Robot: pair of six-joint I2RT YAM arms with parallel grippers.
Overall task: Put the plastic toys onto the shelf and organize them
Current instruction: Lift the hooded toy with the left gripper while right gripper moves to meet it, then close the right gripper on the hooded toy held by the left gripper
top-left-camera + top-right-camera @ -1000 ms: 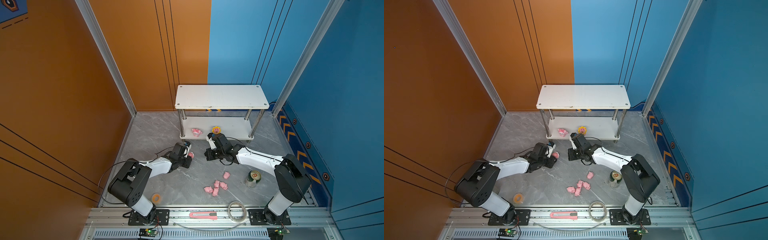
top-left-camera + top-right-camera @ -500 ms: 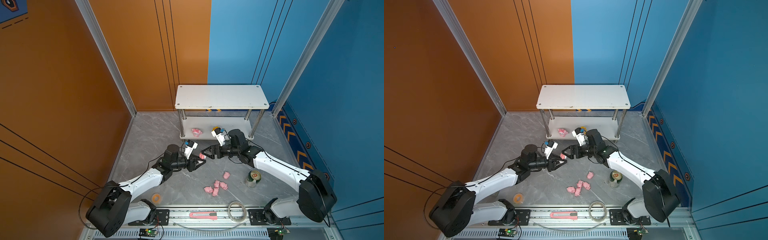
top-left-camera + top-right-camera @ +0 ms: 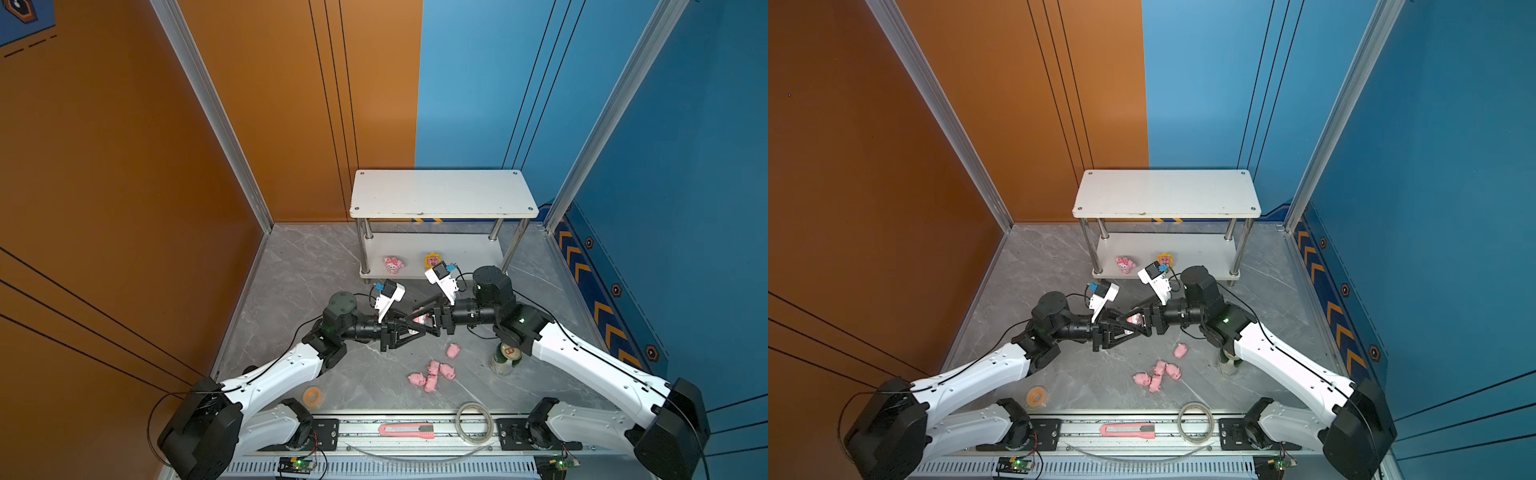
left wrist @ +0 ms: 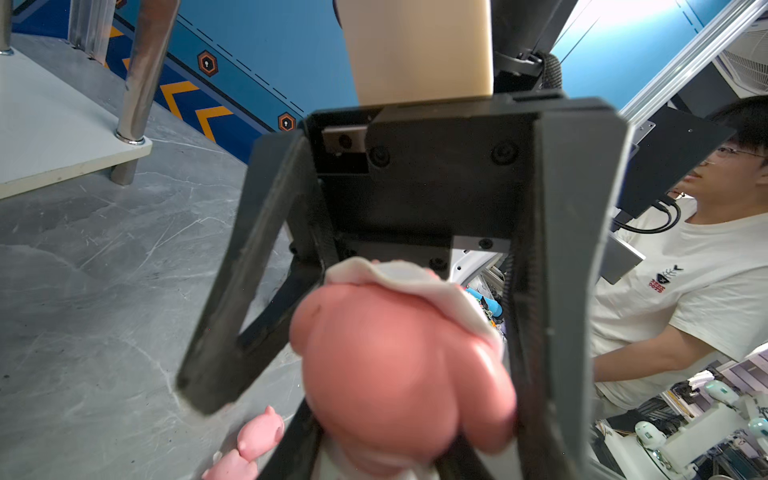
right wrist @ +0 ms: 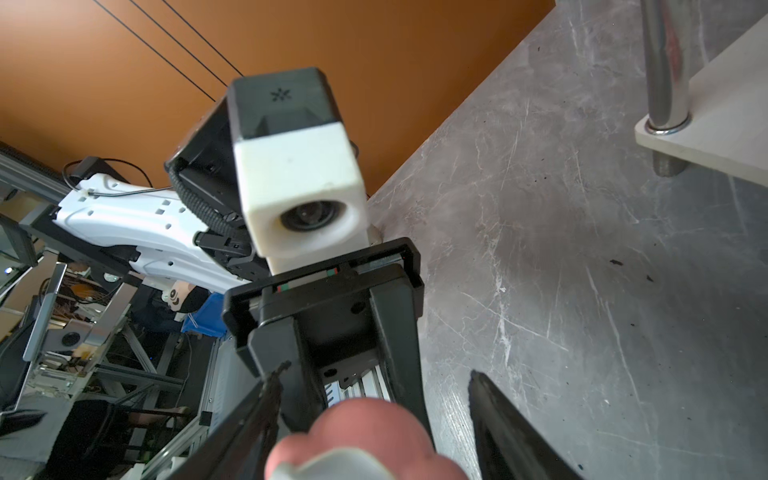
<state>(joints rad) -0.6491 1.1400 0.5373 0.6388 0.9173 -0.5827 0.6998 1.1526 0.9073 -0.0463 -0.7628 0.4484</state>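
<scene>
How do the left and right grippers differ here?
The left gripper is shut on the white-pink figurine; the right gripper is open, its fingers straddling that toy, not yet gripping. The left comes in from the left in both top views, the right from the right. Both are black, two-fingered, meeting tip to tip.

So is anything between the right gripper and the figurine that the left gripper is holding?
Nothing visible. The left gripper is shut on the pink-and-white figurine. The right gripper is open, with one jaw on each side of the figurine. The right wrist view shows only open gaps between those jaws and the toy.
</scene>
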